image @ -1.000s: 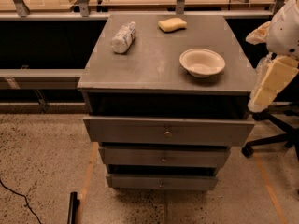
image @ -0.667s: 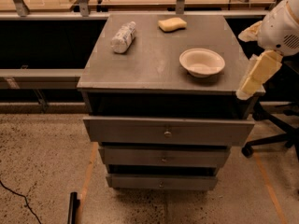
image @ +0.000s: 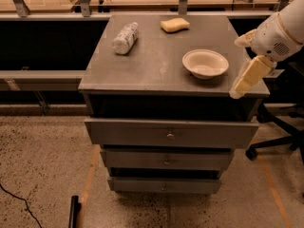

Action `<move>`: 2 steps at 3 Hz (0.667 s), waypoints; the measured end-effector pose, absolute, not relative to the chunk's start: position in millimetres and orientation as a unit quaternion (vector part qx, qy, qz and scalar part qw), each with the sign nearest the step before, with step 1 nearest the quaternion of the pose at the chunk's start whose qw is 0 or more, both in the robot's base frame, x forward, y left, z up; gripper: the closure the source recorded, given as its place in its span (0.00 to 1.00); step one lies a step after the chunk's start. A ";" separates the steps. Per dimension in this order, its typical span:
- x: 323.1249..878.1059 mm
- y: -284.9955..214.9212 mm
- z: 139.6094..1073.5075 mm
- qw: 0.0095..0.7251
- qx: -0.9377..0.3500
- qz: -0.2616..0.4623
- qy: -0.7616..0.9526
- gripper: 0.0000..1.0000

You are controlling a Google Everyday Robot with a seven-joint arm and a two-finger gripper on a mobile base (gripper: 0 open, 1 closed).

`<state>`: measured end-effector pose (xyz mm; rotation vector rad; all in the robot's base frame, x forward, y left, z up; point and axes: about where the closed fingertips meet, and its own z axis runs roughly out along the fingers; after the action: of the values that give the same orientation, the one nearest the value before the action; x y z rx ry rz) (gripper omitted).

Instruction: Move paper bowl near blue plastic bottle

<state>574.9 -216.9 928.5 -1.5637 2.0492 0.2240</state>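
The off-white paper bowl (image: 205, 63) sits upright on the right side of the grey cabinet top (image: 156, 65). The blue plastic bottle (image: 125, 38), clear with a whitish label, lies on its side at the back left of the top. My gripper (image: 235, 69) hangs at the right edge of the cabinet, just right of the bowl and apart from it. Its two cream fingers (image: 250, 76) are spread open with nothing between them.
A yellow sponge (image: 174, 24) lies at the back of the top. The cabinet has three drawers (image: 168, 134) below. An office chair base (image: 278, 139) stands on the floor to the right. A dark rail and wooden benches run behind.
My gripper has moved left and down, from beside the cabinet's front right corner to the top's right edge, closer to the bowl. Bowl, bottle and sponge have not moved.
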 end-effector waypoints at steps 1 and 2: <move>589.3 -206.1 916.1 0.273 -0.586 0.077 0.759 0.00; 614.9 -194.0 894.2 0.265 -0.596 0.080 0.754 0.00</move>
<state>614.9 -194.0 894.2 -1.6105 2.0374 0.2167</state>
